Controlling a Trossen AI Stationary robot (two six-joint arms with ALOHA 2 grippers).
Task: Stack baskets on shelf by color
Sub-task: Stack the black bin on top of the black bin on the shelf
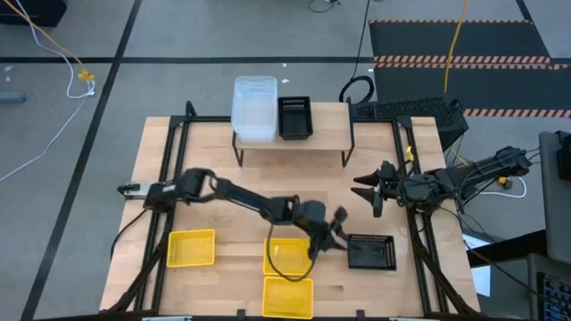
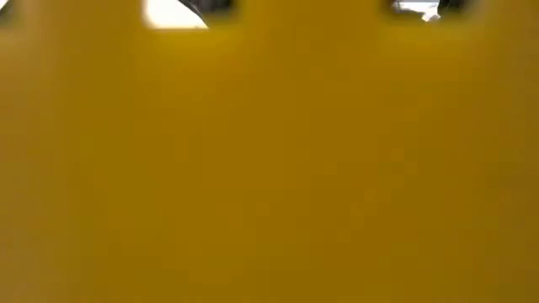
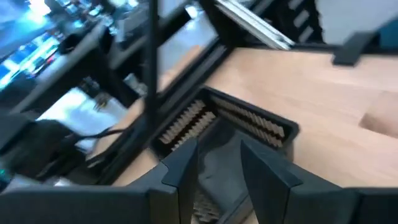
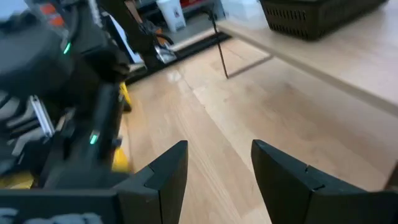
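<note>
A black perforated basket (image 1: 370, 252) rests on its base on the table near the right edge, and it also shows in the left wrist view (image 3: 230, 127). My left gripper (image 1: 337, 221) (image 3: 219, 171) is open just above this basket's far-left corner, and I see no touch. My right gripper (image 1: 364, 189) (image 4: 217, 168) hangs open over bare table, right of the shelf (image 1: 326, 134). The shelf carries a stack of clear baskets (image 1: 254, 107) and one black basket (image 1: 295, 117) (image 4: 314, 15). Three yellow baskets (image 1: 192, 248) (image 1: 287, 257) (image 1: 287, 297) lie on the near part of the table.
A yellow basket wall (image 2: 269, 168) right before the lens fills the low view. The shelf's right part is bare. My left arm stretches across the table's middle, over the centre yellow basket. Black frame rails (image 1: 419, 241) run along the table's sides.
</note>
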